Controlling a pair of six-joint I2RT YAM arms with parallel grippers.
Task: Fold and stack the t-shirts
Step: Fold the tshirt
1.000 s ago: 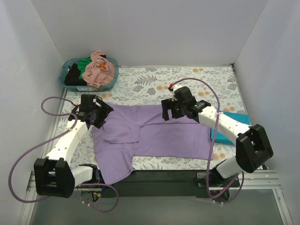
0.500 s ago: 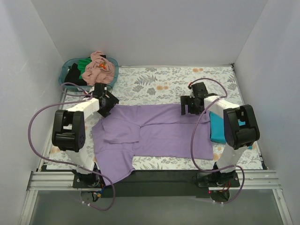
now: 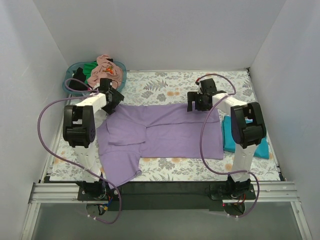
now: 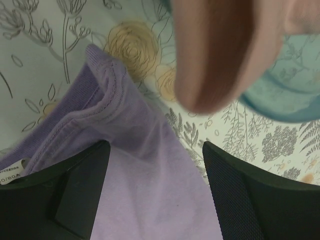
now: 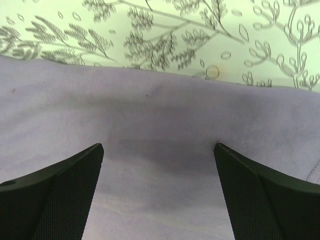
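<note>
Two grippers, both with fingers spread apart, sit at the far edge of the lavender-purple t-shirt [image 3: 165, 132].

The shirt lies spread flat in the middle of the table on the floral table cover [image 3: 165, 87], and one part of it reaches toward the near-left corner. The left gripper [image 3: 112, 99] is at the shirt's far-left corner, just beside the teal basket [image 3: 66, 82]. In the wrist view its fingers [image 4: 75, 195] stand wide apart over the purple cloth and pinch nothing. The right gripper [image 3: 196, 104] is over the shirt's far edge, more to the right, and its fingers [image 5: 60, 195] are also wide apart above the cloth. The basket stands in the far-left corner and holds the salmon-pink shirt [image 3: 105, 72], the green shirt [image 3: 90, 67] and the black shirt [image 3: 77, 80]. The teal-blue shirt [image 3: 228, 134] lies as a compact rectangle at the right edge, partly hidden by the right arm.
</note>
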